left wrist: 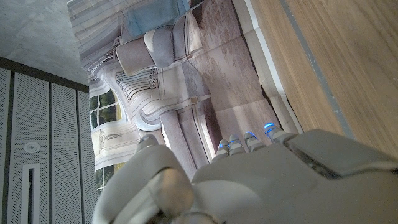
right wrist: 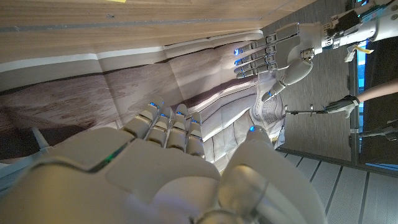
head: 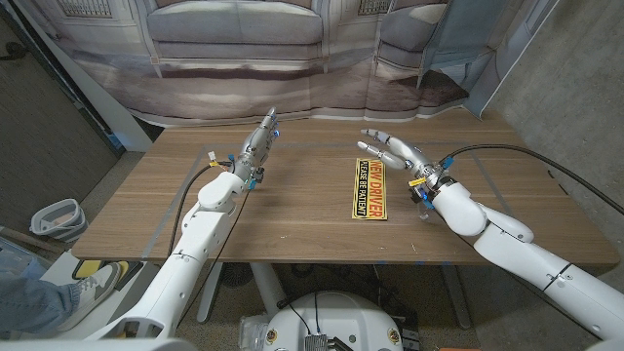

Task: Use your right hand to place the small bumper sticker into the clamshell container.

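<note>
Head view, near to far: wooden bench crossed by both arms from the bottom corners. Right hand raised above the bench, fingers side by side, thumb apart, nothing held, just right of the bumper sticker's far end. Bumper sticker, yellow and black with red lettering, flat on the bench at mid-depth, right of centre, long side running away from the robot, touched by neither hand. Left hand well to the sticker's left, fingers straight and together, pointing toward the far edge, nothing in it. Beyond the bench, printed backdrop picturing a sofa and armchair. Right wrist view: left hand opposite, fingers extended.
</note>
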Controlling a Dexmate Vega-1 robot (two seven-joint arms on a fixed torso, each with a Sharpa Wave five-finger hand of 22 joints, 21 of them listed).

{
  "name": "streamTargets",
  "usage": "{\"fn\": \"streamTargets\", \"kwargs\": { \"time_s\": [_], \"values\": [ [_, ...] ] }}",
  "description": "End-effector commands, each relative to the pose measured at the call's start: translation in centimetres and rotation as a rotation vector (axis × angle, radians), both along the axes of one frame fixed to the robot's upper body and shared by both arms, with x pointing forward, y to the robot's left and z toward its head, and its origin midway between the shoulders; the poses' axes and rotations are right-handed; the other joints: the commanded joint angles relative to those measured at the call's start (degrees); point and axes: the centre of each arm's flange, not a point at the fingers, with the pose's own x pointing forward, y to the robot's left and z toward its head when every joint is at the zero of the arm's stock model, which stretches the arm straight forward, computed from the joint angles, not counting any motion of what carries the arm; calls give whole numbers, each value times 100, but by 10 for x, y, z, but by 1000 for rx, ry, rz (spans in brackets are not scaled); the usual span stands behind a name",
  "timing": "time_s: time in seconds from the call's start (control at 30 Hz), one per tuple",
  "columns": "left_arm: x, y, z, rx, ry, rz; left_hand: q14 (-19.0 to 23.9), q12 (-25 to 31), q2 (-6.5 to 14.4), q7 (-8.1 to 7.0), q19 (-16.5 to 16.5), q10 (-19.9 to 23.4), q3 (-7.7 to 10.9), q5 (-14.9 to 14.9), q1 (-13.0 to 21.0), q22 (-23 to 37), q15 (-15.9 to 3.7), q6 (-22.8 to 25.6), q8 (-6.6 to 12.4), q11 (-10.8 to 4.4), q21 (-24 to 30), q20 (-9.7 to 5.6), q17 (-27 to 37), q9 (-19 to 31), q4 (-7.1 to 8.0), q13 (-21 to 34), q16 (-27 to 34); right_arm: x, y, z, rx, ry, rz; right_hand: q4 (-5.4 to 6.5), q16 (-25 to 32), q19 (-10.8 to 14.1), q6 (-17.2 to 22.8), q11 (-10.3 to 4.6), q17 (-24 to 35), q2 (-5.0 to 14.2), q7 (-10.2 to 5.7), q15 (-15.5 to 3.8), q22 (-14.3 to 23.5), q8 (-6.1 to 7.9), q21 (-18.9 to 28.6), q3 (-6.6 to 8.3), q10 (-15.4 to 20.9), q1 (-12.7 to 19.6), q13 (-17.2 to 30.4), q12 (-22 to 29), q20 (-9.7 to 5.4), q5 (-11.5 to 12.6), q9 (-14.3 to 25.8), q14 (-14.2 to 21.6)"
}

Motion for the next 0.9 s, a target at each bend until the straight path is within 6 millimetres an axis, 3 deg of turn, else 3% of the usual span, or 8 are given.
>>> {"fn": "streamTargets", "kwargs": {
  "time_s": [0.03,0.4,0.9],
  "values": [
    [-3,0,1,1,-4,-1,-23,8,10,-6,-147,0,-23,-19,35,27,25,18,20,-32,-20,-328,15,30,11,13,27,-2,2,0,-51,-9,-39,-38,-10,-19,-24,-17,23,8,-82,24,17,-5,-7,27,-45,108,28,-32,-92,-12,18,-13],
    [-3,2,1,4,-9,0,-13,9,16,-6,-149,3,-35,-21,40,28,16,26,21,-33,-22,-320,15,31,10,13,31,-2,2,1,-78,-7,-57,-86,-22,-22,-45,-7,17,31,-115,24,15,2,-14,60,-92,186,29,-50,-82,-5,19,-49],
    [-3,0,0,4,-8,-6,-16,10,24,-3,-148,8,-51,-24,48,28,26,26,19,-31,-23,-313,15,31,9,13,28,-5,7,-2,-149,-24,-129,-258,-46,-64,-208,-31,4,78,-158,62,7,-18,-43,171,-264,460,34,-104,-60,6,22,-174]
  ]
}}
